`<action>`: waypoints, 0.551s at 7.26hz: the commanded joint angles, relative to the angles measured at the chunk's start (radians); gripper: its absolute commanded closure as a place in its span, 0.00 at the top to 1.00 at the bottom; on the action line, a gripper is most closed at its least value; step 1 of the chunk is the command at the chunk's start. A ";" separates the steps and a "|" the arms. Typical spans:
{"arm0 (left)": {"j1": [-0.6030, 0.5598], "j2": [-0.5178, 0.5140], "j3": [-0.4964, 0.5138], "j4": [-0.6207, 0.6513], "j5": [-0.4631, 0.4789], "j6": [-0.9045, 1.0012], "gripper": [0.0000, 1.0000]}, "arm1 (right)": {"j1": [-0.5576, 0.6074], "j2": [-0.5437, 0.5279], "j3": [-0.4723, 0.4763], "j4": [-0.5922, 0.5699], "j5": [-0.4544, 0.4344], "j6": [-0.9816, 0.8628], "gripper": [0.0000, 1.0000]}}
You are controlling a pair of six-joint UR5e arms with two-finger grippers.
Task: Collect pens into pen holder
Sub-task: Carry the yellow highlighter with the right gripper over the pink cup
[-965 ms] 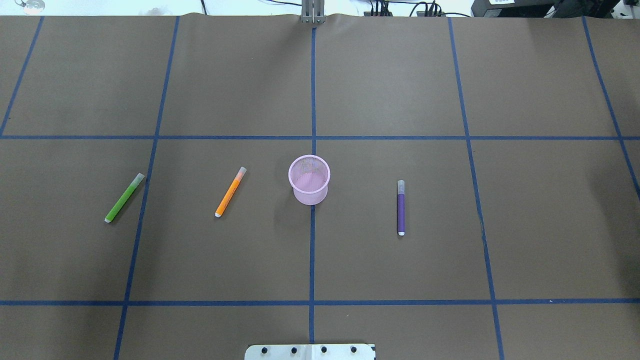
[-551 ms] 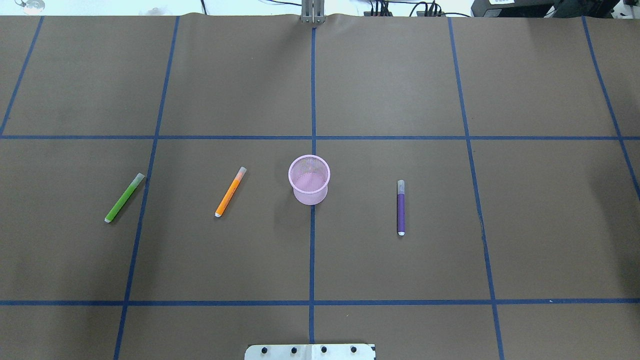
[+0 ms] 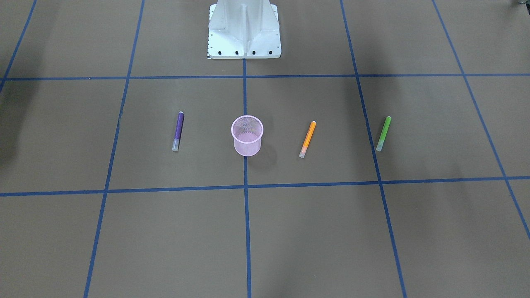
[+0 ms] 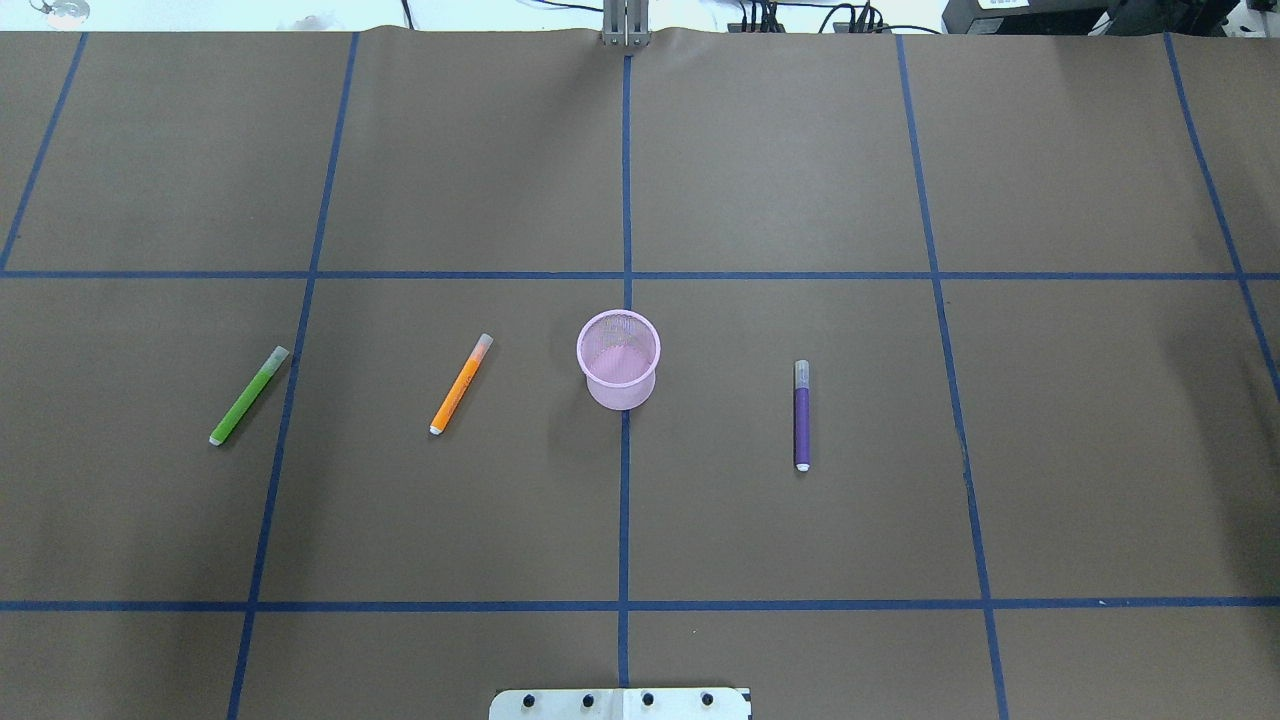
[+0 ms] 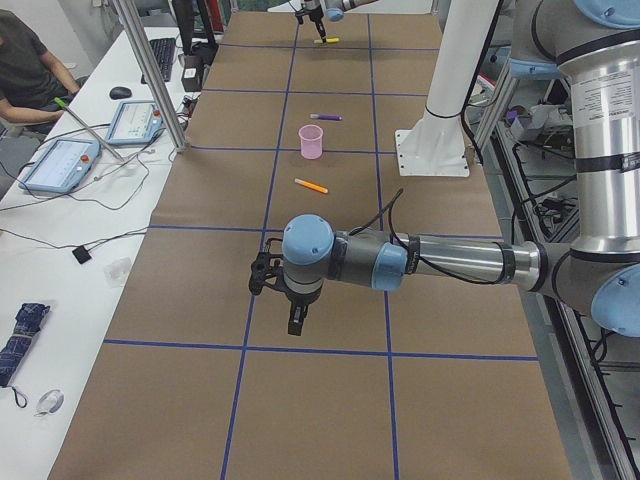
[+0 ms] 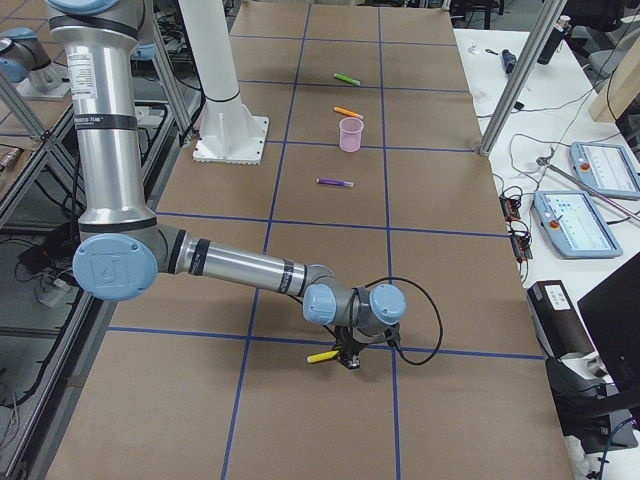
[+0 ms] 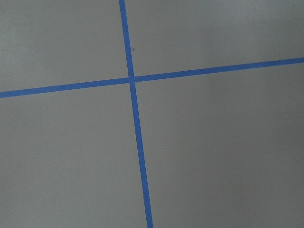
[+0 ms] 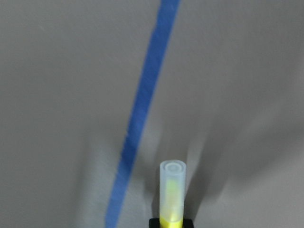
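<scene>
Holder [image 4: 621,393]: upright at the middle of the table [image 4: 800,180], standing on the centre tape line [image 4: 624,500].
Orange pen [image 4: 461,384]: flat on the table at the holder's 9 o'clock in the overhead view, near it but apart. It slants from 7 to 1 o'clock, pale cap at the 1 o'clock end.
Green pen [image 4: 249,396]: farther out at 9 o'clock, well apart from the holder, with the same slant and the cap at 1 o'clock. The cap end lies just beside a tape line.
Purple pen [image 4: 801,416]: at the holder's 3 o'clock, well apart, lying along 12 to 6 with the cap toward 12.
Yellow pen [image 8: 171,194]: far off at the table's right end, outside the overhead view. Its pale cap juts forward from the grip in the wrist view. I cannot tell whether it touches the table.
Right gripper [image 6: 349,358]: low over the table beside a tape line, jaws pinching the yellow pen's body (black pads show on both sides of it). In the right side view the pen sticks out toward 9 o'clock.
Left gripper [image 5: 295,322]: points down over the table's left end, near a tape crossing. It shows only in the side view, so I cannot tell how its jaws stand, but they are empty.
</scene>
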 commanded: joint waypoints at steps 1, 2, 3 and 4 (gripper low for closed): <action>-0.002 -0.002 0.009 -0.025 -0.063 0.000 1.00 | 0.018 0.006 0.154 0.009 0.042 0.222 0.00; -0.002 -0.001 0.014 -0.038 -0.108 0.000 1.00 | 0.018 0.005 0.267 0.011 0.039 0.392 0.00; 0.000 -0.001 0.020 -0.036 -0.110 0.000 1.00 | 0.011 0.014 0.346 0.051 0.036 0.535 0.00; 0.000 -0.002 0.028 -0.043 -0.110 0.000 1.00 | -0.008 0.018 0.389 0.154 0.036 0.684 0.00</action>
